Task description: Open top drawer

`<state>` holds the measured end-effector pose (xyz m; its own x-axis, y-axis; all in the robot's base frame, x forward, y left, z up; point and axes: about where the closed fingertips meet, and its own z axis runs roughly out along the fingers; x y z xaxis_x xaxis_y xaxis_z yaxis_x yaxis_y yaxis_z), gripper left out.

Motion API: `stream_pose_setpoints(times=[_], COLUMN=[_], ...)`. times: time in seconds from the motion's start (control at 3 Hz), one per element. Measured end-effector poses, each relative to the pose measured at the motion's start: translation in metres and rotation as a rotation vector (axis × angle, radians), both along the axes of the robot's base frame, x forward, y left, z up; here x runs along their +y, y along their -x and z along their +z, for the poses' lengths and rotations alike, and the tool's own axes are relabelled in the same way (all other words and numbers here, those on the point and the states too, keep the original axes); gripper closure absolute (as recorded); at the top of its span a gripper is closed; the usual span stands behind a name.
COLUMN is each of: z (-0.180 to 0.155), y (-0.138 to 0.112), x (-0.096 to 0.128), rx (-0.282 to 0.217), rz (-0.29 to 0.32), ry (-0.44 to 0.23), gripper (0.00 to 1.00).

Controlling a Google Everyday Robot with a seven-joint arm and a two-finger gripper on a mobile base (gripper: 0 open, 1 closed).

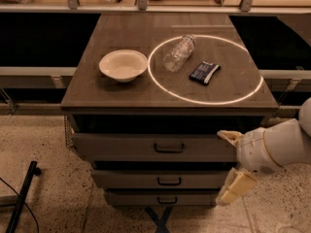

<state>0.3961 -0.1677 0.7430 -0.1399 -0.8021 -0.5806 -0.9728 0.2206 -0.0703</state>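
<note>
Approach step, by the look of it: gripper point(232, 162) spread open by the right end of the top drawer point(121, 147), apart from its central handle point(169, 148); next, shift left, clamp that bail, pull outward
</note>
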Motion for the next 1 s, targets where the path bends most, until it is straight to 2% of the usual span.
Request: stream_pose_setpoints(times=[0.33,0.67,1.0], z=[-0.013,-0.026,-0.039], y=[-0.013,-0.028,-0.044], x=[0.005,0.001,-0.006], rx=[-0.023,-0.032,-0.023], rz=[-0.007,-0.040,-0.070], ry=[-0.021,-0.044,-0.070], gripper=[0.00,0.00,0.00])
